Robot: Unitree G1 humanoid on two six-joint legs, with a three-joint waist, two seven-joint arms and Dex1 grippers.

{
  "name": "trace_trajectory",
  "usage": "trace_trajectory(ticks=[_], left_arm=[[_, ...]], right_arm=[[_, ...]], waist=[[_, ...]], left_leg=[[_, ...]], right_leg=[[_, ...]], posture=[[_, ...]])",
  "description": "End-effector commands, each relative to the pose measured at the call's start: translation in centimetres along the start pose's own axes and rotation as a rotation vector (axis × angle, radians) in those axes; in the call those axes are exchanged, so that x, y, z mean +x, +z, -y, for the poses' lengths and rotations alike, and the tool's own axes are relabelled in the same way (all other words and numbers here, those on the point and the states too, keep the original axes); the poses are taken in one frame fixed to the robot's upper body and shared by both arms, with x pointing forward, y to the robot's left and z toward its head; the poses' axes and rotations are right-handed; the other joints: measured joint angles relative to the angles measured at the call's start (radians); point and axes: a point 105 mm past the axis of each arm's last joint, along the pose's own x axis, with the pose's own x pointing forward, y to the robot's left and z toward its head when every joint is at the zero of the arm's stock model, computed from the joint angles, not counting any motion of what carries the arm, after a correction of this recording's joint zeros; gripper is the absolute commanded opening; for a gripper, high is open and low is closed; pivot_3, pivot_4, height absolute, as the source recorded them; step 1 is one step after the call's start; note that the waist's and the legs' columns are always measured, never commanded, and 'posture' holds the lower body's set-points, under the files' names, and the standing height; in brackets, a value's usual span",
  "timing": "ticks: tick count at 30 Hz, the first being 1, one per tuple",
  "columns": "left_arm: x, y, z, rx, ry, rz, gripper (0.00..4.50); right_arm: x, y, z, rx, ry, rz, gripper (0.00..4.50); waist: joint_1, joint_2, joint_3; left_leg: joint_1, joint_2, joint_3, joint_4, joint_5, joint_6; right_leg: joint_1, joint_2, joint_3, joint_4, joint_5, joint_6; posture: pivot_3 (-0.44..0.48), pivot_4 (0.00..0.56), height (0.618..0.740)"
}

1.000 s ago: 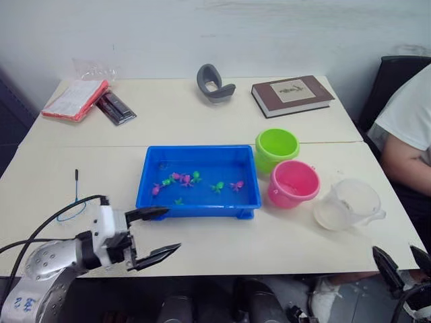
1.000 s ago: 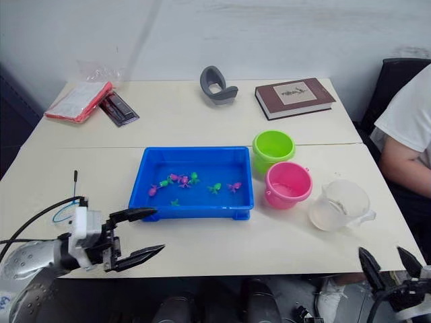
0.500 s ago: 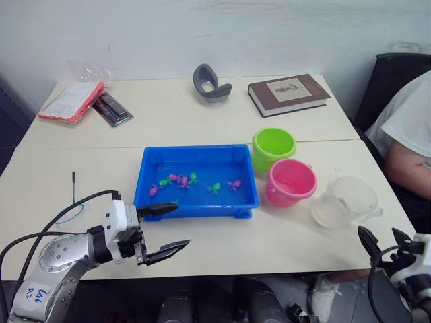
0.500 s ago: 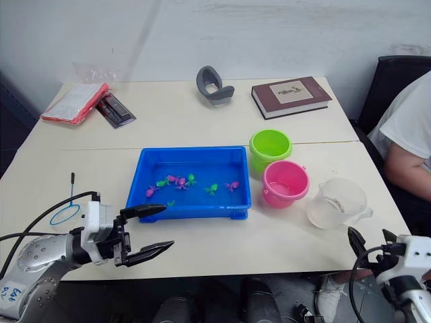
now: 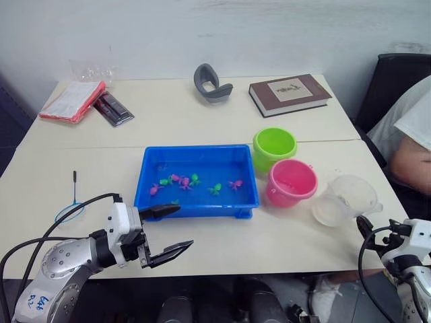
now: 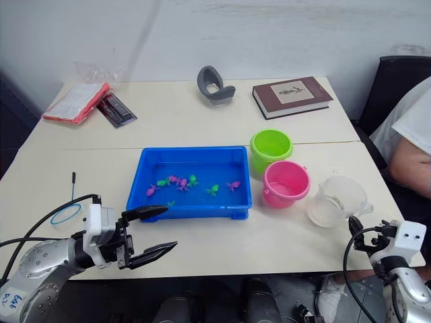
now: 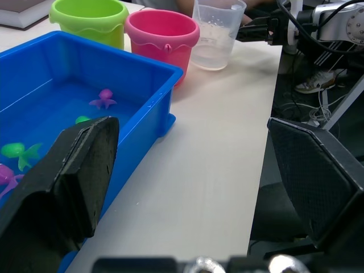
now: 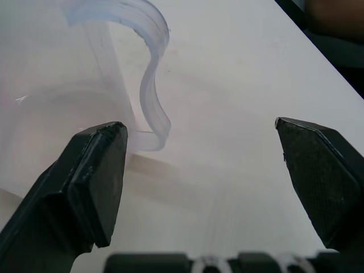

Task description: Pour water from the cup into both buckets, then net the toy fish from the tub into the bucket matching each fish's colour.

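The clear cup (image 5: 345,199) stands near the table's right front corner, handle (image 8: 151,85) toward my right gripper (image 8: 205,170). That gripper is open, just short of the handle and touching nothing. A green bucket (image 5: 275,145) and a pink bucket (image 5: 291,182) stand between the cup and the blue tub (image 5: 197,202). Several small toy fish lie in the tub, among them a pink one (image 5: 236,184) and a green one (image 5: 217,188). The net (image 5: 69,212) lies flat on the table left of the tub. My left gripper (image 5: 165,232) hovers open at the tub's front left corner.
At the back of the table lie a brown book (image 5: 289,93), a grey curved object (image 5: 211,83), a red packet (image 5: 73,99) and a dark pack (image 5: 113,108). A seated person (image 5: 414,145) is close to the table's right edge, by a black chair (image 5: 390,74).
My right gripper has come down and in from the table's front edge to just short of the cup's handle. The left gripper has edged slightly right. The head camera has shifted a little.
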Motion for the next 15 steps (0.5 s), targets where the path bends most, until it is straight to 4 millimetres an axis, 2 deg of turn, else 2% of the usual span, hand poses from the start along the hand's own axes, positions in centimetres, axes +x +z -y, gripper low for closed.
trace_trajectory(ticks=[1, 13, 15], left_arm=[[0.2, 0.7, 0.2, 0.038, -0.007, 0.019, 4.5], [0.5, 0.9, -0.1, 0.043, -0.02, 0.018, 4.5], [0.6, 0.9, -0.1, 0.044, -0.029, 0.015, 4.5]], right_arm=[[0.2, 1.7, 0.5, -0.019, -0.017, 0.069, 4.42], [1.5, 2.3, 0.0, 0.022, -0.017, 0.143, 4.42], [2.0, 2.5, -0.5, 0.053, 0.012, 0.165, 3.86]], waist=[[0.0, 0.0, 0.0], [-0.002, 0.001, 0.0], [-0.003, 0.001, 0.0]], left_leg=[[0.0, 0.0, 0.0, 0.0, 0.0, 0.0], [0.0, 0.0, 0.0, 0.0, 0.0, 0.0], [0.0, 0.0, 0.0, 0.0, 0.0, 0.0]], right_leg=[[0.0, 0.0, 0.0, 0.0, 0.0, 0.0], [0.0, 0.0, 0.0, 0.0, 0.0, 0.0], [0.0, 0.0, 0.0, 0.0, 0.0, 0.0]], posture=[[0.0, 0.15, 0.74], [0.0, 0.15, 0.74], [0.0, 0.15, 0.74]])
